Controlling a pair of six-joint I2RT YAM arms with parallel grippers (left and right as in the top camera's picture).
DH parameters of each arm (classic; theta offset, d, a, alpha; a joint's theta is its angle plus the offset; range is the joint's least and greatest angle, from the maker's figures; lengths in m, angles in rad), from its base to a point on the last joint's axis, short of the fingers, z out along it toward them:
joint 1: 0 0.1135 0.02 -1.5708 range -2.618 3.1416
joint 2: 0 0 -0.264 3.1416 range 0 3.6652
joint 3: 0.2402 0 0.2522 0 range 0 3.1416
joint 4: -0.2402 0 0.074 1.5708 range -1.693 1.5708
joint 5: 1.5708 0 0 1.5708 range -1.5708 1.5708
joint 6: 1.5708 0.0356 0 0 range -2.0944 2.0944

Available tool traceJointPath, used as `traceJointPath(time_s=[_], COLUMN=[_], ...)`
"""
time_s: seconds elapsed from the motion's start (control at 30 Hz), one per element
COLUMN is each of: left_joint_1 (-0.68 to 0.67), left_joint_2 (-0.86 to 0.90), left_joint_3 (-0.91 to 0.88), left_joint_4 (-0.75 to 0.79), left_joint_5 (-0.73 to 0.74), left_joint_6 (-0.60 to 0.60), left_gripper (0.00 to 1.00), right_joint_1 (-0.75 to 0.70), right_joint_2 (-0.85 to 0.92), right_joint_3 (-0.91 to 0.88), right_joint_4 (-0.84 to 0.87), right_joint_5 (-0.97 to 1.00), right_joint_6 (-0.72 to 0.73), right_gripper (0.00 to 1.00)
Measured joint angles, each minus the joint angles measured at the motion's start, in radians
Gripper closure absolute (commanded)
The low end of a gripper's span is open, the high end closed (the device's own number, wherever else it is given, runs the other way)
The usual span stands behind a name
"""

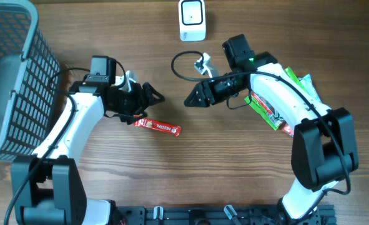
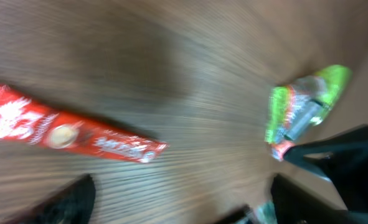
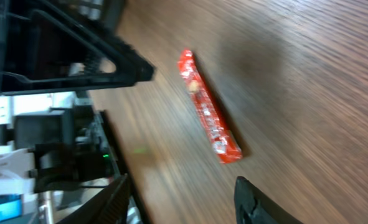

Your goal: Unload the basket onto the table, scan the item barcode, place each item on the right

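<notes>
Left gripper (image 1: 153, 101) and right gripper (image 1: 190, 100) both hung open and empty, tips facing over the wooden table (image 1: 234, 162). White barcode scanner (image 1: 192, 20) stood well apart at the far edge. Red coffee stick (image 1: 159, 127) lay flat just beside the left fingers, likely awaiting pickup, not yet scanned.

A long red coffee stick (image 1: 158, 127) is laid flat on the wooden surface (image 1: 234, 175), just below the left claw (image 1: 154, 95). The left claw and the right claw (image 1: 190, 100) are pointed at each other, with a gap between them. A white scanner (image 1: 191, 20) is set at the top. A gray basket (image 1: 40, 56) is placed on the left. Green packets (image 1: 303, 84) are seen under the right arm.
</notes>
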Motion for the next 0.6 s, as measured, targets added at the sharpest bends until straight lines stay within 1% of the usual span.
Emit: traceJointPath(time_s=[0.03,0.07,0.1,0.13,0.17,0.23,0.37,0.5,0.57,0.6], left_joint_1=[-0.011,-0.023,-0.035,-0.050,-0.066,-0.099,-0.126,-0.126,-0.126,-0.126], left_joint_2=[0.000,0.000,0.000,0.000,0.000,0.000,0.000,0.000,0.000,0.000], left_joint_3=[0.000,0.000,-0.002,-0.005,-0.013,-0.049,-0.130,-0.148,-0.152,-0.161], left_joint_4=[-0.026,-0.056,-0.063,-0.062,-0.056,-0.011,0.078,0.102,0.110,0.120], left_joint_5=[-0.056,-0.092,-0.113,-0.136,-0.162,-0.225,-0.289,-0.317,-0.335,-0.342], left_joint_6=[0.003,-0.001,-0.005,-0.016,-0.038,-0.076,-0.141,-0.165,-0.170,-0.175], left_gripper=[0.06,0.11,0.17,0.20,0.21,0.22,0.21,0.21,0.22,0.25], right_joint_1=[0.000,0.000,0.000,0.000,0.000,0.002,0.030,0.087,0.125,0.148], right_joint_2=[0.000,0.000,-0.002,-0.002,-0.002,-0.002,-0.002,-0.002,-0.002,-0.002], right_joint_3=[-0.014,-0.039,-0.059,-0.079,-0.094,-0.135,-0.150,-0.150,-0.150,-0.150], right_joint_4=[0.004,0.019,0.056,0.085,0.100,0.134,0.141,0.166,0.193,0.209], right_joint_5=[0.015,0.034,0.040,0.047,0.050,0.076,0.194,0.292,0.338,0.365], right_joint_6=[0.000,0.000,0.005,0.013,0.019,0.034,0.045,0.046,0.046,0.046], right_gripper=[0.39,0.38,0.41,0.45,0.47,0.48,0.44,0.44,0.45,0.46])
